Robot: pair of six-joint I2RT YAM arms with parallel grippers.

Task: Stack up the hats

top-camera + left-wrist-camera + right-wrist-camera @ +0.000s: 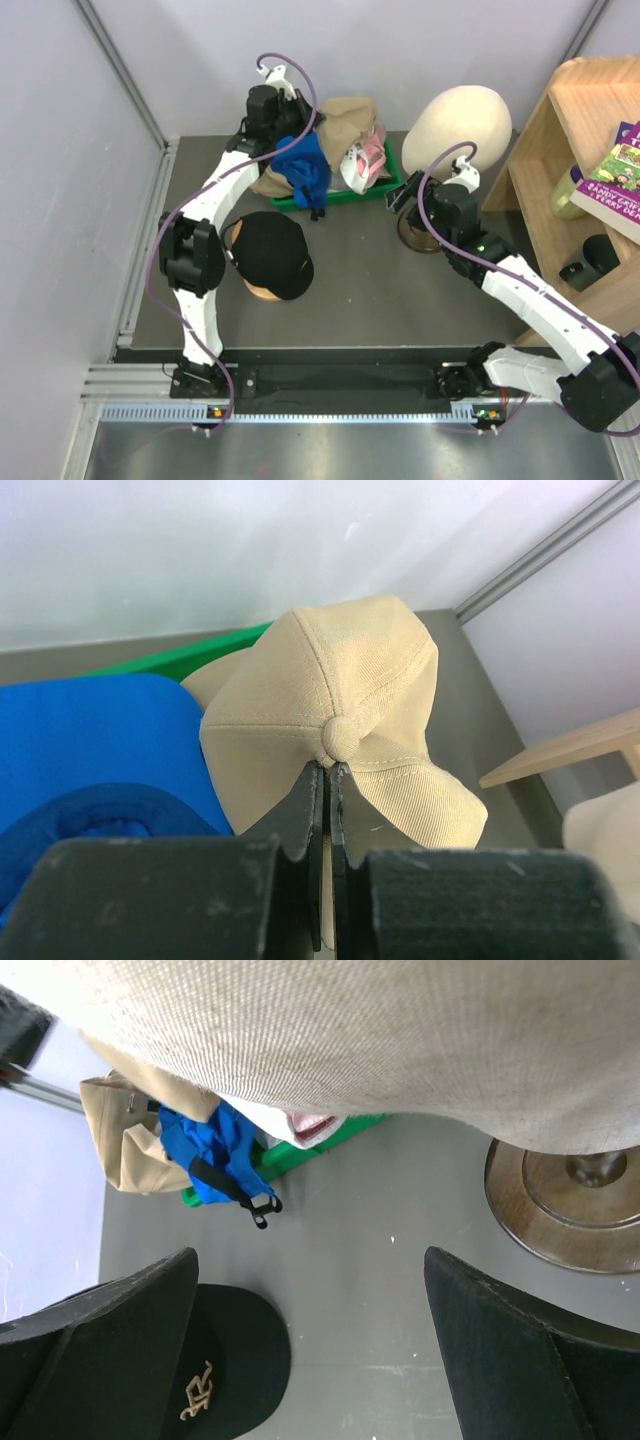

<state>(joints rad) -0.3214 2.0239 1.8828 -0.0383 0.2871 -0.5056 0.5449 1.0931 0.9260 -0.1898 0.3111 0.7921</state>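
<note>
A: While the top view shows the black cap (272, 255) apart on the counter (400, 310) and the others heaped in the green bin (345, 196), where is your grip?

B: Left wrist: left jaws shut, pinching the tan cap (340, 700) under its button. Lift straight and slow, clear of the blue cap (90, 740).

A: Right wrist: right jaws wide, holding nothing, below the mannequin head (400, 1030).

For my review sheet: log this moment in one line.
left hand: shut on tan hat; right hand: open, empty; black hat: on stand
</note>
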